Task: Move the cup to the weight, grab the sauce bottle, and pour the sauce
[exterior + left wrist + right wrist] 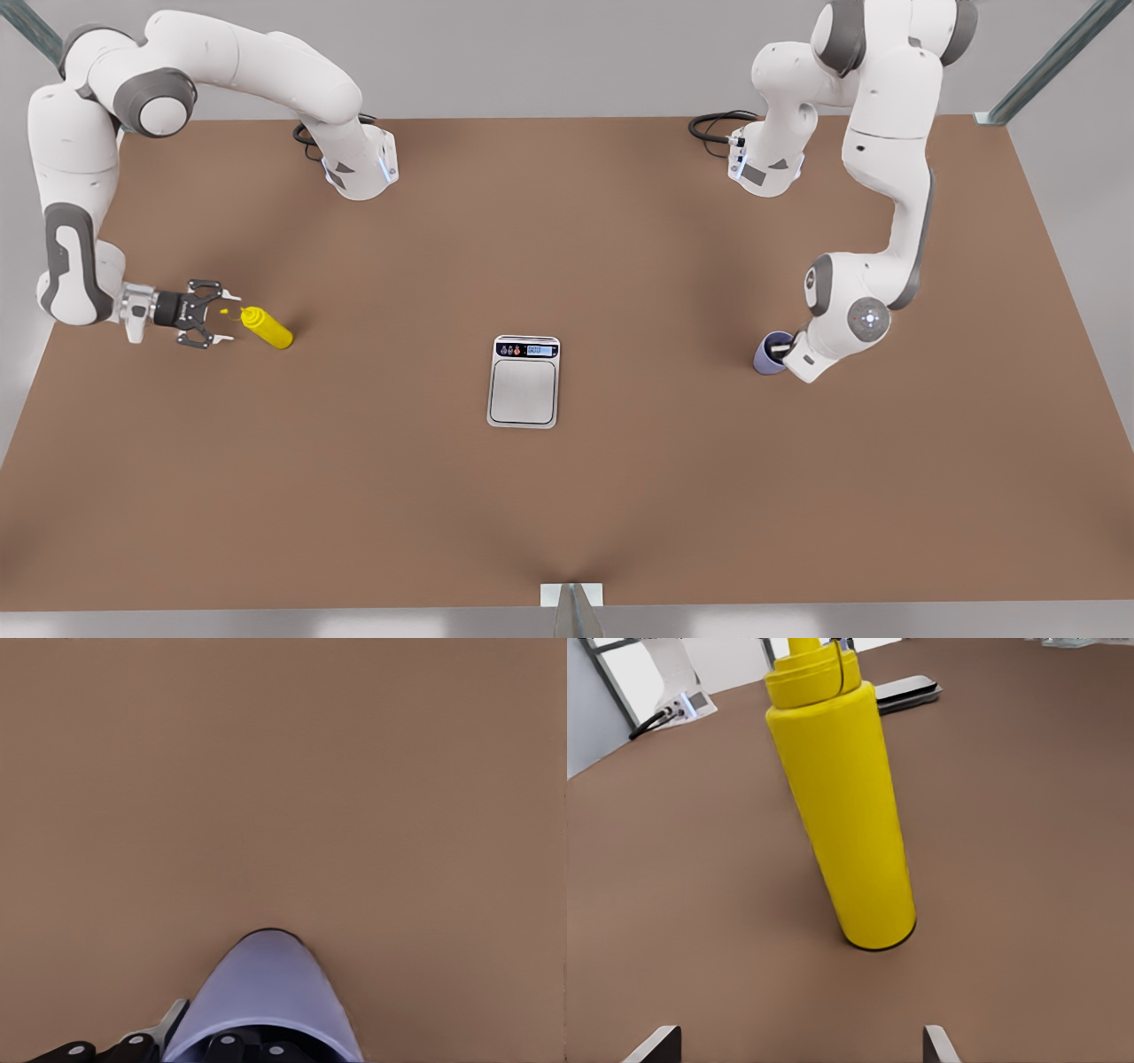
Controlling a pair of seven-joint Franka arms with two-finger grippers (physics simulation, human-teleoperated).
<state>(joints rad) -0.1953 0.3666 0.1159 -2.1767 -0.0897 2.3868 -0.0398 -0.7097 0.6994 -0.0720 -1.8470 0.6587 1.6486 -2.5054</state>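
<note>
Here: right claw (pixel 218 320) spread, sauce bottle (pixel 267 327) standing just ahead, not gripped | left claw (pixel 785 351) at the cup (pixel 770 353), grip unclear | weight (pixel 524 381) on worktop (pixel 567 496) between both claws, apart.

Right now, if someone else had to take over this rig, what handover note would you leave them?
Left gripper: at the cup on the front view's right, fingers around it; closure cannot be judged. The cup stands on the table, well away from the scale.
Right gripper: open, next to the sauce bottle on the front view's left; bottle upright on the table, not yet gripped.
Done: only the left arm has reached its object.
Left: carry the cup onto the scale, grasp and lift the bottle, pour into the cup.
</note>
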